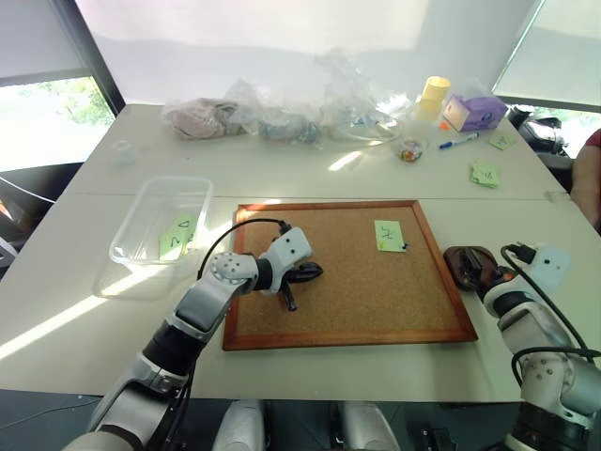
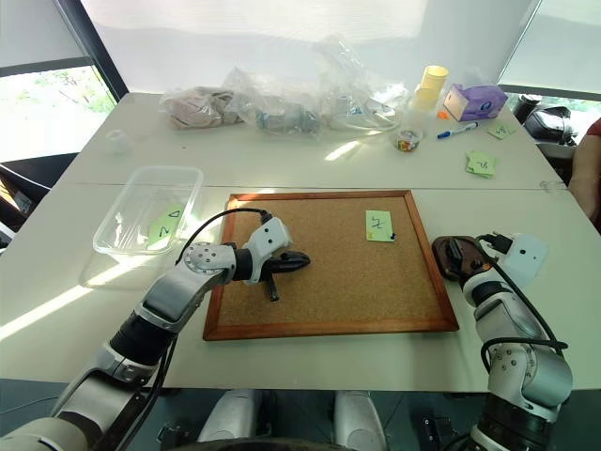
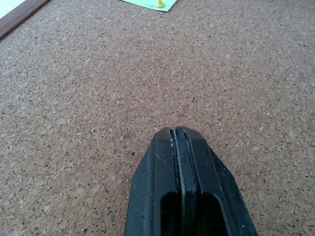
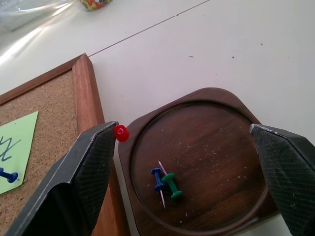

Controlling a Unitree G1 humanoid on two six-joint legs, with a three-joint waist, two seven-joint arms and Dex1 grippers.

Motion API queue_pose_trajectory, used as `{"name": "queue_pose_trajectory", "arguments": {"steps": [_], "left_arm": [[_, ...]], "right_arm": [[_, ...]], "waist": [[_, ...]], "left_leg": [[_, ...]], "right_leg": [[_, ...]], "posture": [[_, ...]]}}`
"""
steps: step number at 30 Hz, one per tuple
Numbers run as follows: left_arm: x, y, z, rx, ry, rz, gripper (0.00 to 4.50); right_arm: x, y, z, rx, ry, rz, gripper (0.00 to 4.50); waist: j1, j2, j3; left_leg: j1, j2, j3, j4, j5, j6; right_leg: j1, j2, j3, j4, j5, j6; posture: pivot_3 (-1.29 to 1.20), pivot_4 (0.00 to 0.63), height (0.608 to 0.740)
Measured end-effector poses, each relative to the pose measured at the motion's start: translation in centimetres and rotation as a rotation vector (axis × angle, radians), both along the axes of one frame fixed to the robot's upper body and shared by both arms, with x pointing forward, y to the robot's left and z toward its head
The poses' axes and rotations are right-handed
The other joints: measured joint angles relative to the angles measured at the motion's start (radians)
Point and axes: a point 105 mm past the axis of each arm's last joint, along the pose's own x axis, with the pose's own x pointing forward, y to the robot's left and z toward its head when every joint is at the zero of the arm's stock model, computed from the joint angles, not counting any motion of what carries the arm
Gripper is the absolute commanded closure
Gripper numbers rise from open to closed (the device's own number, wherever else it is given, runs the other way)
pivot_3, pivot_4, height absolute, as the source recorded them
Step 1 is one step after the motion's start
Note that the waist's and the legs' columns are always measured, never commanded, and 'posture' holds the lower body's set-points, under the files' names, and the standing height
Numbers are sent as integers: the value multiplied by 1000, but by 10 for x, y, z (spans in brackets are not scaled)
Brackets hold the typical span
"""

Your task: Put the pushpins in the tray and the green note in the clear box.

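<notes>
The dark-brown tray point(image 4: 206, 162) lies just right of the corkboard, with a blue pushpin point(image 4: 157, 179) and a green one point(image 4: 172, 186) in it. My right gripper point(image 4: 184, 129) is open and straddles the tray. A red pushpin point(image 4: 121, 132) is at one fingertip by the tray's rim; I cannot tell whether it rests there. The green note point(image 1: 390, 235) with its squiggle stays on the cork, held by a blue pin point(image 4: 7, 174) and a yellow pin point(image 3: 161, 4). My left gripper point(image 1: 305, 274) is shut and empty over bare cork. The clear box point(image 1: 141, 202) stands left of the board.
The wood-framed corkboard point(image 1: 347, 340) fills the table's middle. A green note with a triangle point(image 1: 177, 237) lies in the clear box. Plastic bags point(image 1: 282, 117), a yellow cup point(image 1: 434, 94), a purple box point(image 1: 477, 111), a marker and loose green notes point(image 1: 485, 173) are at the back.
</notes>
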Motion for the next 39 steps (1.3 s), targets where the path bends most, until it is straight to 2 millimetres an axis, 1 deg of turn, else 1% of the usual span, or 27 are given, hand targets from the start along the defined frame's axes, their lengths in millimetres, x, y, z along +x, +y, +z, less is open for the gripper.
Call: {"name": "queue_pose_trajectory", "arguments": {"steps": [6,12,21,23,24,28,30,34,39], "left_arm": [[0,0,0,1,-1,3,4500],[0,-1,-1,-3,-1,3,4500],[0,-1,-1,-6,-1,6,4500],[0,-1,-1,-7,-1,7,4500],[0,-1,-1,-7,-2,8,4500],[0,-1,-1,-7,-2,8,4500],[0,-1,-1,-8,-3,8,4500],[0,-2,0,-10,-6,6,4500],[0,-1,-1,-10,-7,5,4500]], "right_arm": [[-5,-3,0,-194,126,7,132],[-5,1,-9,-236,201,16,132],[-5,-1,-5,-268,236,19,132],[-4,-1,-3,-270,226,17,132],[-2,-2,2,-274,199,8,132],[6,-2,30,-304,66,-16,132],[8,1,39,-289,18,-20,132],[9,2,39,-167,-34,-50,132],[7,0,40,-136,-50,-49,132]], "waist": [[-1,1,-1],[1,1,-1],[1,1,-1],[1,1,-1],[1,1,-1],[1,1,-1],[1,1,-1],[2,1,-1],[1,1,-1]], "left_leg": [[0,0,0,0,0,0],[0,0,0,0,0,0],[0,0,0,0,0,0],[0,0,0,0,0,0],[0,0,0,0,0,0],[0,0,0,0,0,0],[-1,0,-1,0,0,0],[-1,0,-1,0,0,0],[-1,0,-1,0,0,0]], "right_leg": [[0,0,0,0,-1,-2],[0,0,0,-1,-1,-2],[0,0,0,-1,-1,-2],[0,0,0,-1,-1,-2],[0,0,0,-1,-1,-2],[0,0,0,-1,-1,-2],[0,0,0,-1,-1,-1],[0,0,0,-1,0,0],[0,0,0,-1,-1,-2]], "posture": [[0,150,737],[0,150,737],[0,150,737],[0,150,737],[0,150,737],[0,150,737],[0,150,737],[0,150,737],[0,150,737]]}}
